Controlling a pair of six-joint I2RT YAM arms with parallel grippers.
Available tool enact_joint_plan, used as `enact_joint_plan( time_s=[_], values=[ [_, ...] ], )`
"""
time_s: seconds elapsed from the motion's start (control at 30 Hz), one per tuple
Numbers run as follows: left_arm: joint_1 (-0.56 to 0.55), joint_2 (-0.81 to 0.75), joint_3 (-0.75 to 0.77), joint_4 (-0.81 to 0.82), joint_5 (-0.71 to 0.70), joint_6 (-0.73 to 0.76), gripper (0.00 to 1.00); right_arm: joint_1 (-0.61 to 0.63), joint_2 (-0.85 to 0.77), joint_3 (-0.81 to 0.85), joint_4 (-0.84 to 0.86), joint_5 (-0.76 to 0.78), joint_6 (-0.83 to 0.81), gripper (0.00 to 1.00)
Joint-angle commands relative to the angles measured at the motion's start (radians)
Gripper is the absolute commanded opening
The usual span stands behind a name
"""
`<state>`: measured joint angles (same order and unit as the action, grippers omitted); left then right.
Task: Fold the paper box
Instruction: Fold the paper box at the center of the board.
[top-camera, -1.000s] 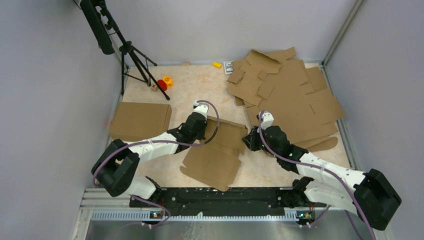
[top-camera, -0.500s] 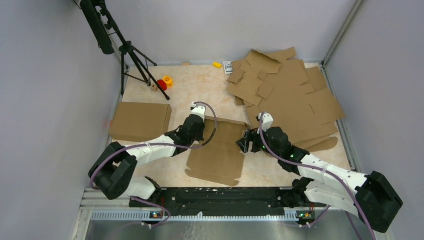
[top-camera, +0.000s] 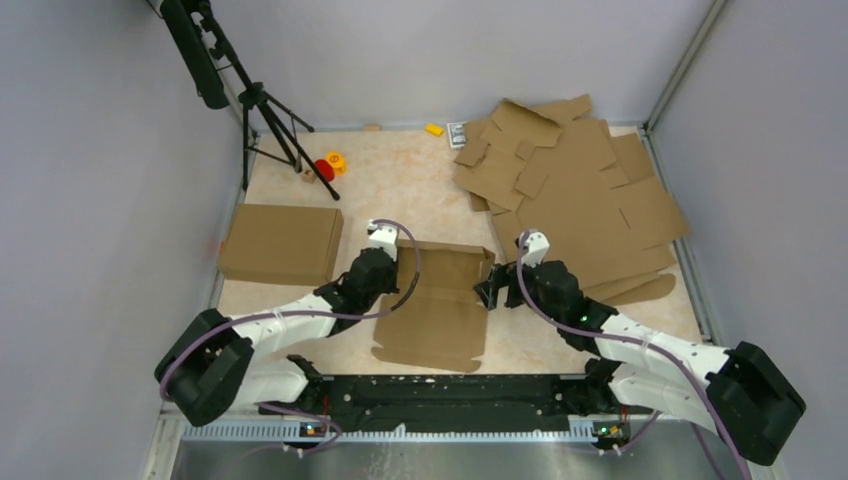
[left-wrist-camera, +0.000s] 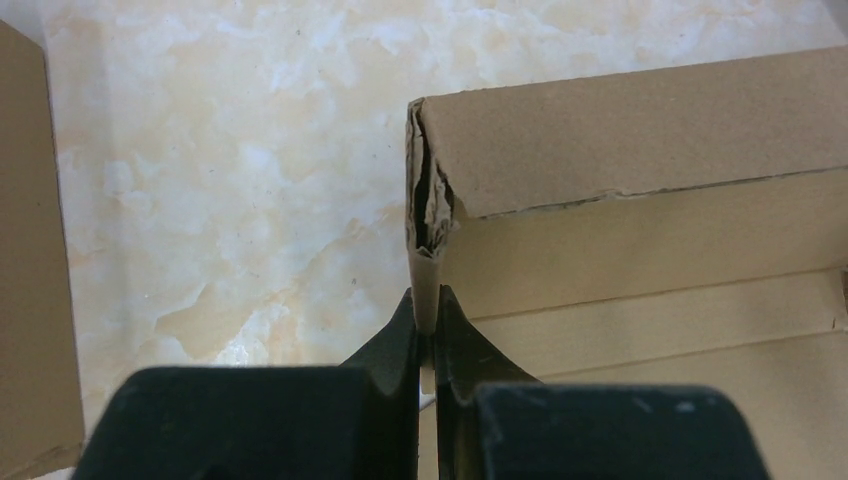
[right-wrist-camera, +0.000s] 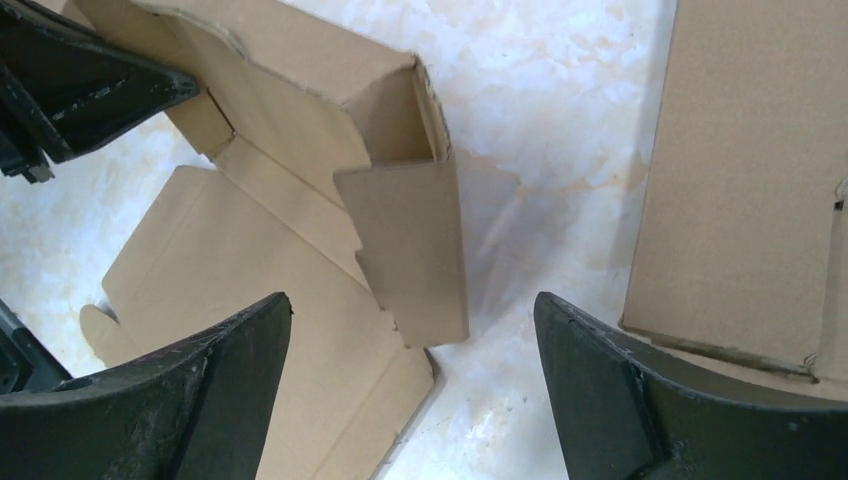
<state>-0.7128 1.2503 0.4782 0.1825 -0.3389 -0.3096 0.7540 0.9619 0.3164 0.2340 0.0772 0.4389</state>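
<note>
Near the middle of the desk, a little toward its near edge, lies the paper box (top-camera: 438, 305), half formed: its broad flat panel rests on the desk surface on the near side, while the far wall stands raised along the far side of the blank. The left end effector (left-wrist-camera: 428, 325) is at the box's left far corner, its fingers pressed together on the thin upright edge of the left side wall, just below the torn-looking corner fold. The right end effector (right-wrist-camera: 412, 300) hangs at the box's right far corner with its fingers spread wide; the right side flap stands up between them, clear of both. A heap of flat cardboard sheets (top-camera: 580, 200) covers the far right corner of the desk, its nearest sheet just beside the right end effector. A closed brown carton (top-camera: 280, 243) sits against the left edge, near the left arm. At the far left corner stands a tripod (top-camera: 268, 118), with a red piece (top-camera: 324, 169) and an orange piece (top-camera: 336, 159) by its feet.
</note>
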Motion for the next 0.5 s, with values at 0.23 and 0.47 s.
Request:
enact_joint_plan(
  time_s=[0.23,0.47],
  values=[
    [-0.100,-0.164,-0.259,0.376,-0.100,0.082,0.00,-0.005,-0.011,-0.052,0.281,-0.117,-0.177,0.89],
    [-0.163,-0.180,-0.321,0.480,-0.149,0.062,0.00,-0.005,-0.001,-0.065,0.277,-0.199,-0.171,0.84]
  ],
)
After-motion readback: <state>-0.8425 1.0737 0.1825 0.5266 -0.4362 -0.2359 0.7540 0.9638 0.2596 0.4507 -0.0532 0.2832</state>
